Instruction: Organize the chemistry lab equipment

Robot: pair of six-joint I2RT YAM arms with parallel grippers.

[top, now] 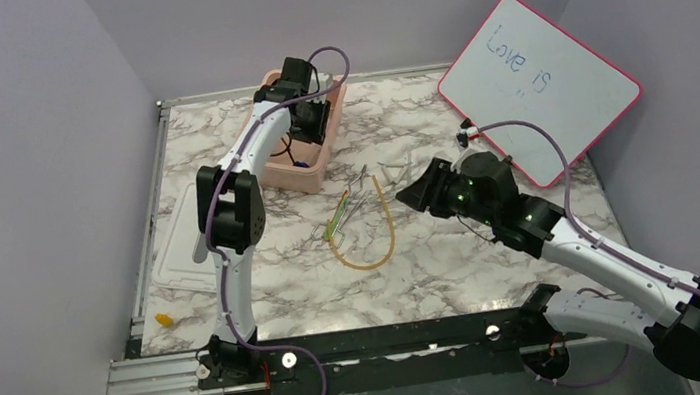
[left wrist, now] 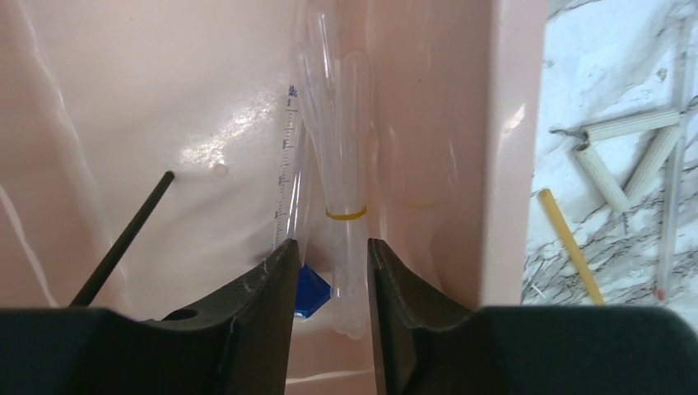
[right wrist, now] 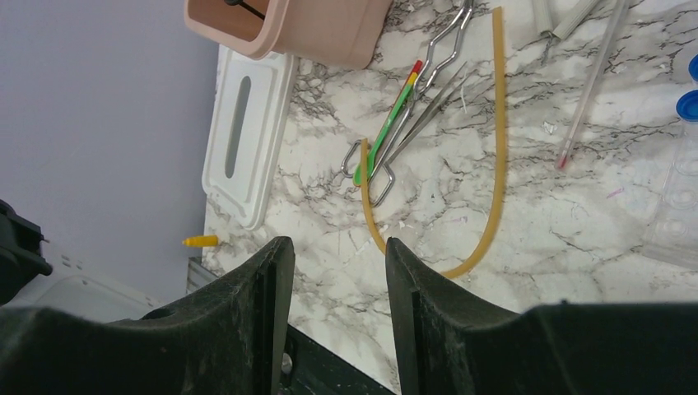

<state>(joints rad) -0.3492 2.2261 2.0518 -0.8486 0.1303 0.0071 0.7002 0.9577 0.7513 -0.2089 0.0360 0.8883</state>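
My left gripper (top: 308,117) reaches down inside the pink tub (top: 320,169). In the left wrist view it (left wrist: 331,243) is open around a bundle of clear pipettes (left wrist: 346,156) tied with a yellow band, with a gap on the left side. A blue piece (left wrist: 311,290) and a black rod (left wrist: 123,239) also lie in the tub. The amber U-shaped tube (right wrist: 500,148), green-handled tool (right wrist: 391,123), metal tongs (right wrist: 444,45) and tweezers (right wrist: 428,111) rest on the marble. My right gripper (top: 406,196) hovers open and empty just right of them (right wrist: 337,243).
The tub's white lid (top: 180,243) lies left of the tub, with a small yellow bit (top: 165,320) near the table's left edge. A red-framed whiteboard (top: 539,84) leans at the back right. A thin glass rod (right wrist: 593,82) and blue-capped vials (right wrist: 687,107) lie right of the amber tube.
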